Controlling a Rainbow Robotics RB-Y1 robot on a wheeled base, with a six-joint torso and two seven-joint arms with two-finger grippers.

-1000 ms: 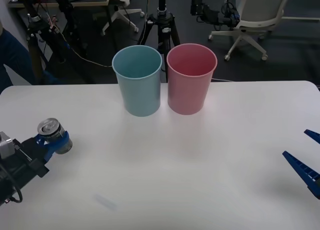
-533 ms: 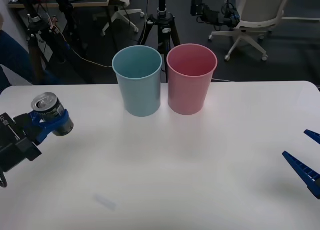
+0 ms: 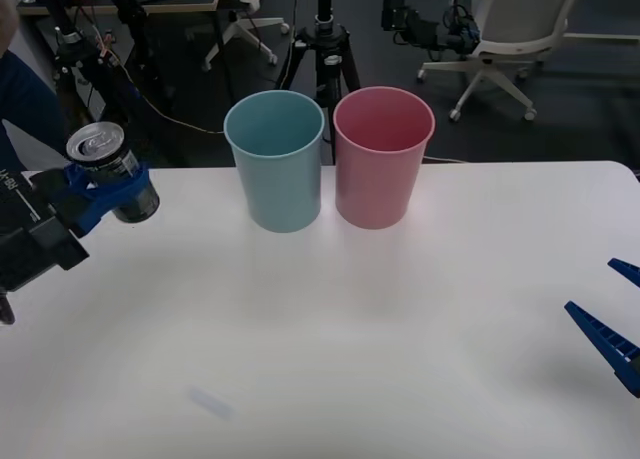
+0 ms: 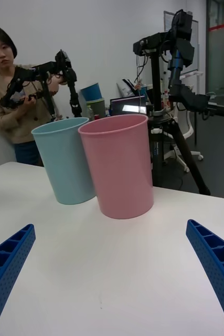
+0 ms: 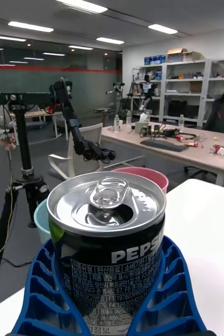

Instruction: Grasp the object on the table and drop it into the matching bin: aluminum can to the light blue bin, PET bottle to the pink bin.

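my left gripper grips the aluminum can aloft over the table at its left edge, well left of the light blue bin. the right gripper waits open. i judge a hurried swing could clip the rim or overshoot into the pink bin.

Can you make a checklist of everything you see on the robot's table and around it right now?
Surface: plain white table, mostly bare.
Job's things: small dark grey metal can with silver pull-tab top, lifted off the table; tall pale blue plastic bin and tall pink plastic bin upright, side by side.
Clutter: nothing seen.
Grippers: left gripper shut on the can; right gripper open, low at the table's right.
Cables: several on the floor and equipment behind.
Surroundings: black tripod, white office chairs.
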